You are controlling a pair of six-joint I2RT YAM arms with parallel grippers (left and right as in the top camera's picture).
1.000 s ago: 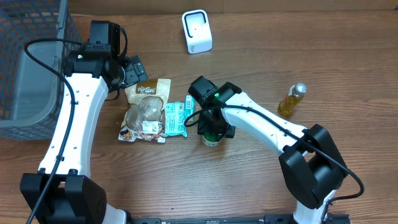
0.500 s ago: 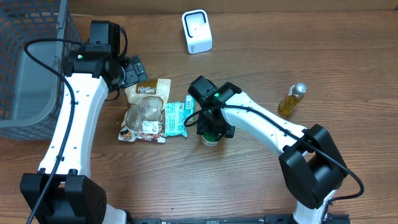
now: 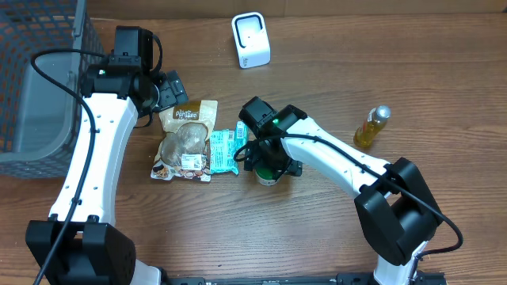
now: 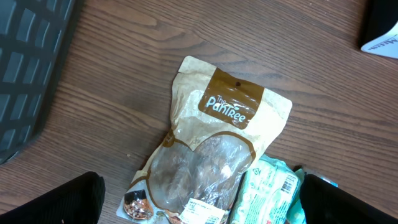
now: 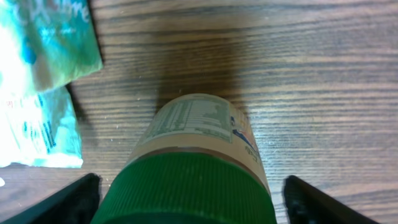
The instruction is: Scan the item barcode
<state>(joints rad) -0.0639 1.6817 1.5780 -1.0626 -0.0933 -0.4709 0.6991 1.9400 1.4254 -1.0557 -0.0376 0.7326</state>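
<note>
A jar [image 5: 194,127] with a green ribbed lid [image 5: 186,190] and a tan printed label stands upright on the wooden table. My right gripper [image 5: 189,202] is open around the lid, with a gap showing on each side between fingers and lid. From overhead the jar [image 3: 269,177] is mostly hidden under that right gripper [image 3: 270,163]. The white scanner [image 3: 251,39] stands at the far edge of the table. My left gripper [image 4: 199,202] hovers open and empty above a brown Pantree pouch [image 4: 211,143]. No barcode shows on the jar.
A teal snack packet [image 3: 223,150] lies between the pouch [image 3: 186,141] and the jar; a small barcode shows on the packet [image 4: 267,193]. An oil bottle [image 3: 372,125] stands to the right. A dark mesh basket [image 3: 36,79] fills the far left.
My right jaws have spread apart and let go of the jar, which stays standing in the same spot. The left arm has not moved.
</note>
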